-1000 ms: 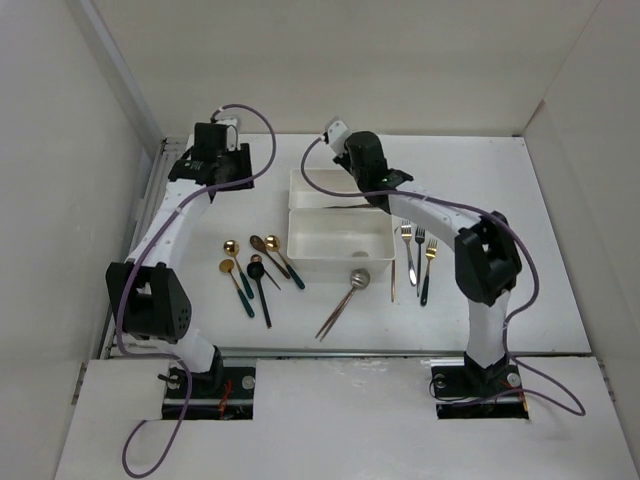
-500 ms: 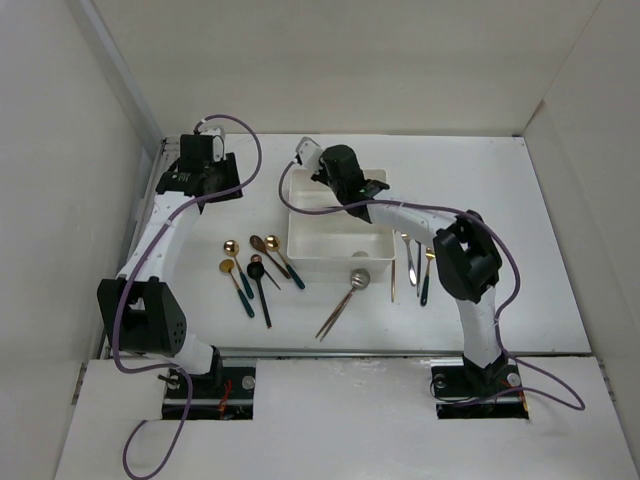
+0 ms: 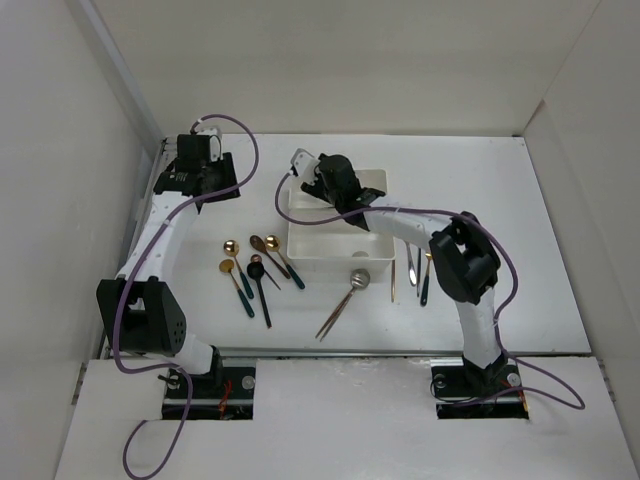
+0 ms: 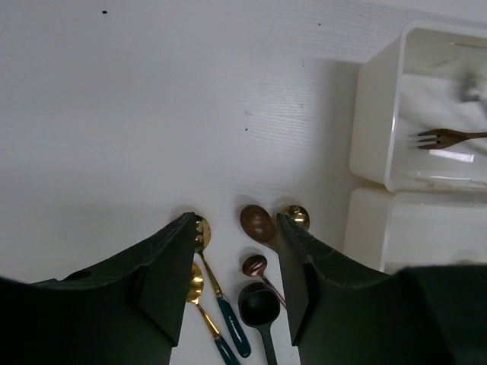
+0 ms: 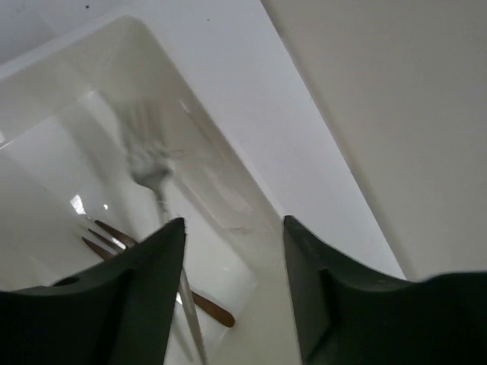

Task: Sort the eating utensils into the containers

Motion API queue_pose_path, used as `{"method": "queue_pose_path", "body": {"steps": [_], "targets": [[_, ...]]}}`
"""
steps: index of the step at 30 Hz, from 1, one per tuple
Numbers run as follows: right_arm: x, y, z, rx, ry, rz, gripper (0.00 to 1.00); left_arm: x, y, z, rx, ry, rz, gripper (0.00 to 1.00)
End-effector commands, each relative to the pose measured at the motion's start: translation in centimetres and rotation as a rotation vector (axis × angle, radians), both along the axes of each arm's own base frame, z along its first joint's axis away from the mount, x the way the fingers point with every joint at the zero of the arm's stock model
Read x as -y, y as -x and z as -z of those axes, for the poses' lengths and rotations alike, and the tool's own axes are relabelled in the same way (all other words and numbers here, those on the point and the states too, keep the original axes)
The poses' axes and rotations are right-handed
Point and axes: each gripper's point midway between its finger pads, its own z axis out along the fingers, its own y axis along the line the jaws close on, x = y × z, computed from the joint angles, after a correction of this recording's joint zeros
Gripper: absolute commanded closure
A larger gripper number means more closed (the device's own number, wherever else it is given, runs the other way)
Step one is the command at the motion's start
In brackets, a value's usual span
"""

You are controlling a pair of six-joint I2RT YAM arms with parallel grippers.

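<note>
The left end effector [image 4: 234,225] hangs spread and empty near the far left corner of the table [image 4: 137,106], above six spoons [image 4: 256,222] lying left of the near tray [image 3: 340,262]. The right end effector [image 5: 233,222], fingers apart, hovers over the far tray [image 4: 371,114]. That tray holds two forks: a copper fork [image 4: 445,138] and a blurred silver fork [image 5: 151,173]. One silver spoon [image 3: 359,278] lies with its bowl just beside the near tray's near wall. Four utensil handles [image 3: 425,288] show to its right, their heads hidden by the arm.
</note>
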Motion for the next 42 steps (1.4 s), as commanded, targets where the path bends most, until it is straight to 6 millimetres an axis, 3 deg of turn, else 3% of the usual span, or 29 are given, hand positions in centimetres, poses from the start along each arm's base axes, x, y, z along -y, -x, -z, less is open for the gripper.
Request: {"method": "queue_pose_path", "body": {"steps": [1,4,6,8,9,11,12,13,14,15,16,18,19,21,22,24,25,32,42], "targets": [[-0.2,0.8,-3.6,0.053,-0.090,-0.028,0.37,-0.5,-0.7,-2.1,0.062,-0.004,-0.013,0.56],[0.5,1.1,-5.3,0.074,-0.119,0.004,0.26,-0.3,-1.0,-2.6,0.072,0.003,-0.006,0.56],[1.6,1.4,-8.6,0.111,-0.211,0.075,0.23,-0.3,-1.3,-2.6,0.073,0.003,-0.006,0.56],[4.3,1.3,-11.5,0.143,-0.310,0.187,0.19,-0.3,-1.3,-2.6,0.073,0.003,-0.006,0.56],[5.8,2.3,-13.5,0.122,-0.442,0.238,0.18,-0.3,-1.3,-2.6,0.073,0.003,-0.006,0.56],[9.8,2.4,-13.8,0.039,-0.587,0.323,0.16,-0.3,-1.1,-2.2,0.062,0.002,-0.006,0.56],[11.6,3.6,-11.1,-0.092,-0.599,0.378,0.16,-0.3,-0.9,-1.6,0.048,0.001,-0.006,0.56],[12.8,4.7,-10.8,-0.182,-0.756,0.450,0.16,-0.3,-0.7,-1.0,0.033,0.000,-0.006,0.56],[13.7,5.6,-8.9,-0.290,-0.805,0.479,0.18,-0.5,-0.7,-1.0,0.033,-0.006,-0.013,0.56],[16.7,6.6,-4.8,-0.388,-0.803,0.592,0.21,-0.5,-0.4,-0.3,0.017,-0.001,-0.019,0.56],[18.1,8.7,-1.9,-0.489,-0.780,0.672,0.25,-0.6,-0.4,-0.3,0.018,-0.007,-0.026,0.56],[19.7,11.4,2.1,-0.598,-0.790,0.807,0.37,-0.6,0.1,0.8,-0.012,0.001,-0.035,0.56],[20.3,14.1,5.0,-0.676,-0.753,0.863,0.39,-0.6,0.1,0.8,-0.013,0.007,-0.042,0.56],[20.2,16.0,6.4,-0.725,-0.792,0.909,0.40,-0.6,0.6,1.9,-0.041,0.012,-0.048,0.55],[20.7,17.7,8.0,-0.763,-0.780,0.955,0.42,-0.6,0.5,2.3,-0.050,0.011,-0.048,0.55],[21.0,19.2,8.8,-0.788,-0.811,1.018,0.43,-0.6,0.8,2.7,-0.061,0.016,-0.055,0.55],[21.4,20.5,10.1,-0.819,-0.786,1.053,0.45,-0.6,0.8,2.7,-0.061,0.016,-0.055,0.55],[22.8,24.5,12.5,-0.866,-0.762,1.188,0.50,-0.5,0.7,3.0,-0.071,0.016,-0.055,0.55],[24.4,25.5,14.0,-0.861,-0.714,1.275,0.56,-0.7,1.3,3.0,-0.061,0.010,-0.061,0.55]]}}
